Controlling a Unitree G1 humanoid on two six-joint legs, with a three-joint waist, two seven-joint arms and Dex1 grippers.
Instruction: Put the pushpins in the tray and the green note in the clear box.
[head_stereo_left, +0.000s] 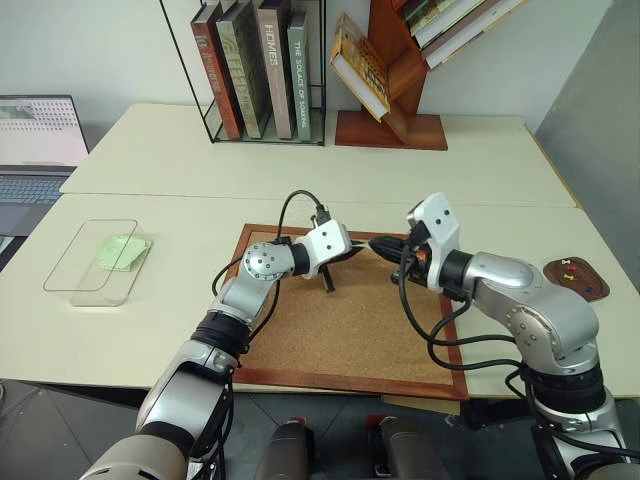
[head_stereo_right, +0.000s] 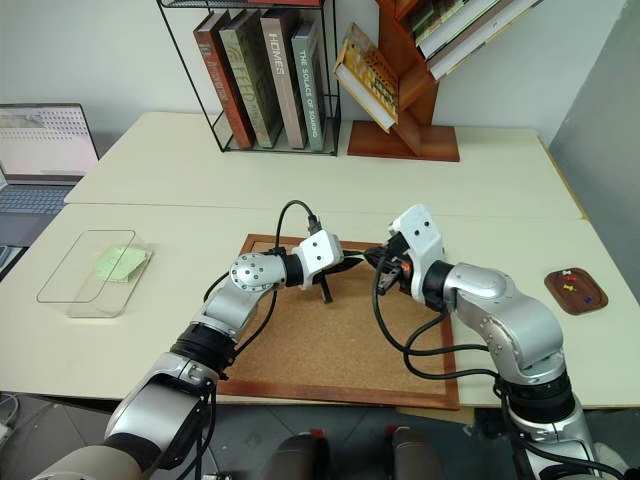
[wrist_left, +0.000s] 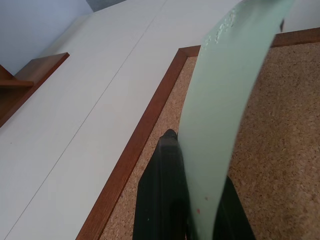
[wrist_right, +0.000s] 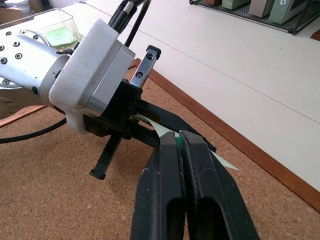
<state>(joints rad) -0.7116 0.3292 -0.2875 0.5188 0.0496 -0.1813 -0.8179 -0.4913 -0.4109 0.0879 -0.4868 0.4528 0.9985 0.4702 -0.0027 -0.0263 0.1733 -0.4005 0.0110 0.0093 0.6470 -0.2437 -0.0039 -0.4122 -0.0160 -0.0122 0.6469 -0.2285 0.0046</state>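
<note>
At far left on the tabletop (head_stereo_left: 180, 170), the clear box (head_stereo_left: 75, 272) holds a green note (head_stereo_left: 122, 251). Over the cork board (head_stereo_left: 350, 330), the left gripper (head_stereo_left: 352, 251) has its jaws closed on another green note (wrist_left: 225, 110), and the right gripper (wrist_right: 182, 142), meeting it tip to tip, pinches a green pushpin stuck in that sheet. At far right, the tray (head_stereo_left: 577, 279) carries the other pushpins (head_stereo_left: 570, 266).

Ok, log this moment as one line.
left hand: shut on green note | right hand: shut on green pushpin | above cork board | unpinning the note
</note>
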